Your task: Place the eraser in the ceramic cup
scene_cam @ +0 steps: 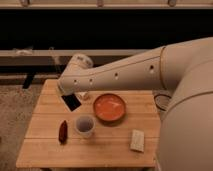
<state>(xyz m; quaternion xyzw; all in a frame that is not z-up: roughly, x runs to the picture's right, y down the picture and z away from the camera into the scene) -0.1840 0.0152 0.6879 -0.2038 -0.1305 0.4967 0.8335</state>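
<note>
1. pale cream block (137,140): lies flat close to the near right corner of the wooden worktop (100,152).
2. dark red elongated object (63,131): lies in the near half, toward the left edge, just beside the ceramic cup.
3. ceramic cup (84,125): white, upright, left of the worktop's centre.
4. orange dish (109,106): flat at the centre, just beyond the cup and to its right.
5. gripper (70,97): mine, over the far left quarter, beyond the cup. jaws closed, no eraser seen in them, the black gripper itself tilted, not over the cup's mouth.
6. arm (130,70): mine, reaching in from the right, along the far edge.
</note>
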